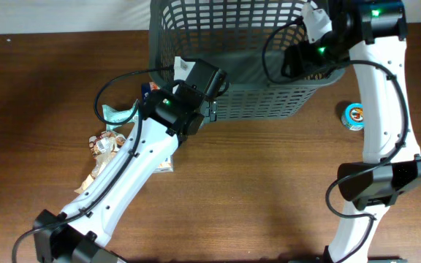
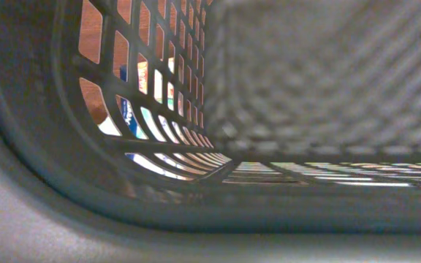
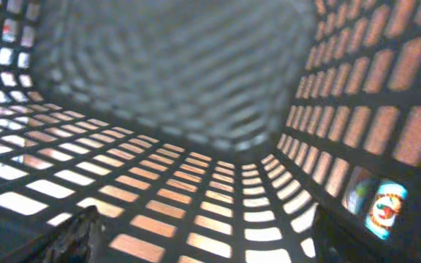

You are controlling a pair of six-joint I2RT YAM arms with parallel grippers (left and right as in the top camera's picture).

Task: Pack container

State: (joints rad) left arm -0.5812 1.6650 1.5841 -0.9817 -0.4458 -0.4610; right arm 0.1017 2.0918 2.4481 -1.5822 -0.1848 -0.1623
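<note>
The container point(image 1: 269, 102) is a large dark grey slotted basket at the back middle of the table. My left gripper point(image 1: 214, 104) is at its front left corner. The left wrist view looks over the blurred rim into the basket point(image 2: 283, 95); the fingers are hidden there but are wide open. My right gripper point(image 1: 298, 62) reaches inside the basket on its right side. In the right wrist view its fingers point(image 3: 210, 245) are spread wide and empty above the lattice wall point(image 3: 196, 197). I see nothing inside the basket.
A small round blue-topped tub point(image 1: 354, 115) stands right of the basket and shows through the slots point(image 3: 382, 201). Several snack packets point(image 1: 112, 142) and a teal packet point(image 1: 119, 113) lie left of the basket, partly under my left arm.
</note>
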